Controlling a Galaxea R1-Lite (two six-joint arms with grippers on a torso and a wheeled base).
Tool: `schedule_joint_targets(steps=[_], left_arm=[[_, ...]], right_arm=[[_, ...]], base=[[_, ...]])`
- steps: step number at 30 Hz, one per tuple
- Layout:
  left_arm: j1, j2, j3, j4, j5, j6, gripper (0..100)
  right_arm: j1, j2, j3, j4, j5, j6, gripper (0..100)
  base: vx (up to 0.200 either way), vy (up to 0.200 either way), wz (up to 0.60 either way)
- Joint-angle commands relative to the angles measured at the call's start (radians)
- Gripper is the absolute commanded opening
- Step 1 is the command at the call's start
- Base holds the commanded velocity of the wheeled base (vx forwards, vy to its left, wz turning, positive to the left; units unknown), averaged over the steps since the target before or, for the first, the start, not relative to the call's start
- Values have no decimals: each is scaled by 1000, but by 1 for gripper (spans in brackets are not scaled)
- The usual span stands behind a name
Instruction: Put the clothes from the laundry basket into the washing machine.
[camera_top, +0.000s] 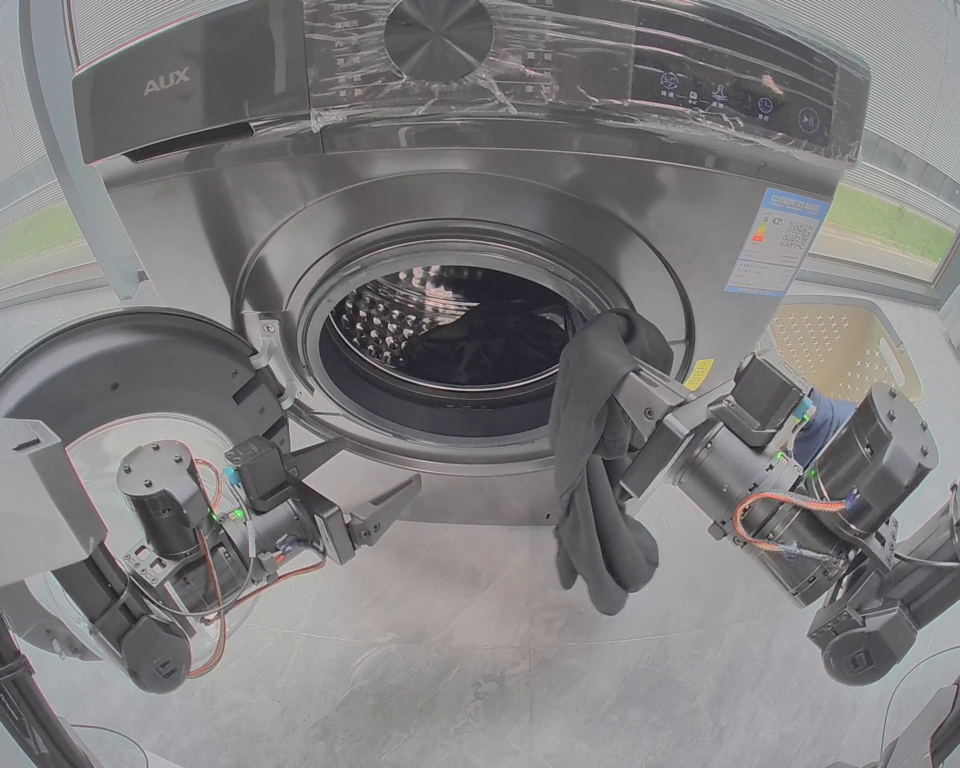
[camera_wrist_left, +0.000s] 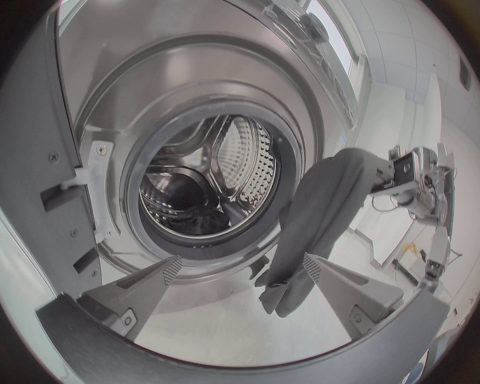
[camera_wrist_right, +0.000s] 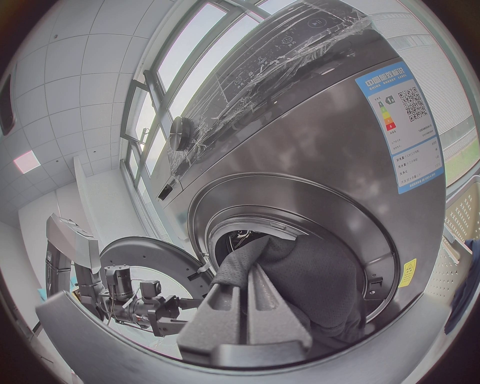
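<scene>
A steel front-loading washing machine (camera_top: 480, 190) stands with its drum opening (camera_top: 450, 335) uncovered; dark clothes (camera_top: 490, 345) lie inside the drum. My right gripper (camera_top: 632, 378) is shut on a dark grey garment (camera_top: 595, 470), held at the right rim of the opening, most of the cloth hanging down in front of the machine toward the floor. The same garment (camera_wrist_left: 320, 220) hangs beside the opening in the left wrist view, and drapes over the closed fingers (camera_wrist_right: 250, 300) in the right wrist view. My left gripper (camera_top: 400, 490) stands open and empty, low and left of the opening.
The machine's round door (camera_top: 130, 390) is swung open at the left, right behind my left arm. A pale perforated laundry basket (camera_top: 845, 345) stands at the right of the machine with blue cloth (camera_top: 825, 425) in it. Grey tiled floor (camera_top: 450, 640) lies in front.
</scene>
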Motion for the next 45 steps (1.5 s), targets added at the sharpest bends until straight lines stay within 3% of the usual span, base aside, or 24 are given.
schedule_joint_targets(steps=[1, 16, 27, 28, 33, 45], left_arm=[[-3, 43, 28, -1, -19, 26, 100], [15, 83, 38, -1, -68, 29, 100], [4, 131, 21, -1, -70, 31, 100], [-6, 155, 8, -1, -77, 43, 100], [-16, 214, -6, -2, -119, 49, 100], [-63, 290, -71, -2, -163, 49, 100]], right_arm=[[-1, 9, -21, 4, 0, -1, 0], [24, 98, -185, 52, 20, -9, 0], [25, 101, -237, 68, 23, -12, 0], [25, 112, -239, 71, 21, -12, 0], [21, 149, -270, 75, 15, -14, 0], [21, 189, -325, 73, 9, -17, 0]], base=[[0, 0, 0], [0, 0, 0], [0, 0, 0], [0, 0, 0], [0, 0, 0], [0, 0, 0]])
